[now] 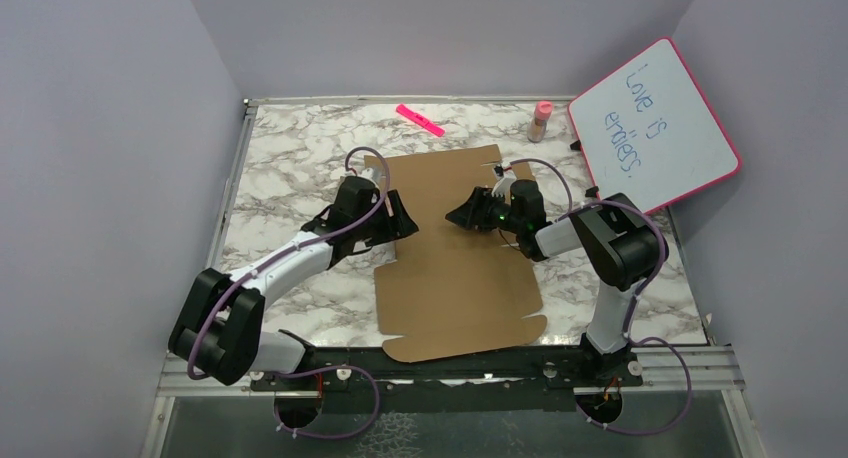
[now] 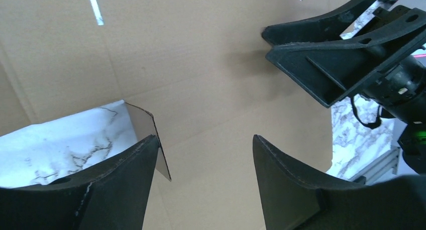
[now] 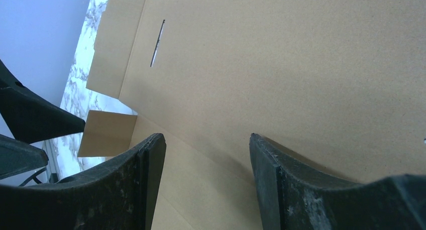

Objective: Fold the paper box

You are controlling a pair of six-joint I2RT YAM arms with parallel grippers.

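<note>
The paper box [image 1: 455,278] lay as a flat, unfolded brown sheet on the marble table [image 1: 290,158]. It ran from the near edge, where its notched flaps overhung the rail, to well past the table's middle. Above its left edge hung the left gripper [image 1: 398,221], fingers spread and holding nothing. The right gripper [image 1: 462,216] faced it over the sheet's middle, equally spread and empty.

The step in hand looked like raising the left side panel. To do it well, the left fingers should probably go under the small tab [image 2: 153,139], already tilted up off the marble, and turn the panel about its crease. The right gripper could meanwhile press the base panel down so the light sheet neither slid nor bowed.

Whether the left finger touched that tab could not be told from the wrist view. The arms covered the sheet's far left corner and part of its right edge, and the creases barely showed from above. At the far edge lay a pink marker [image 1: 419,119] and a small capped bottle [image 1: 540,121] of unclear contents. A pink-framed whiteboard [image 1: 655,128] leaned in the far right corner.
</note>
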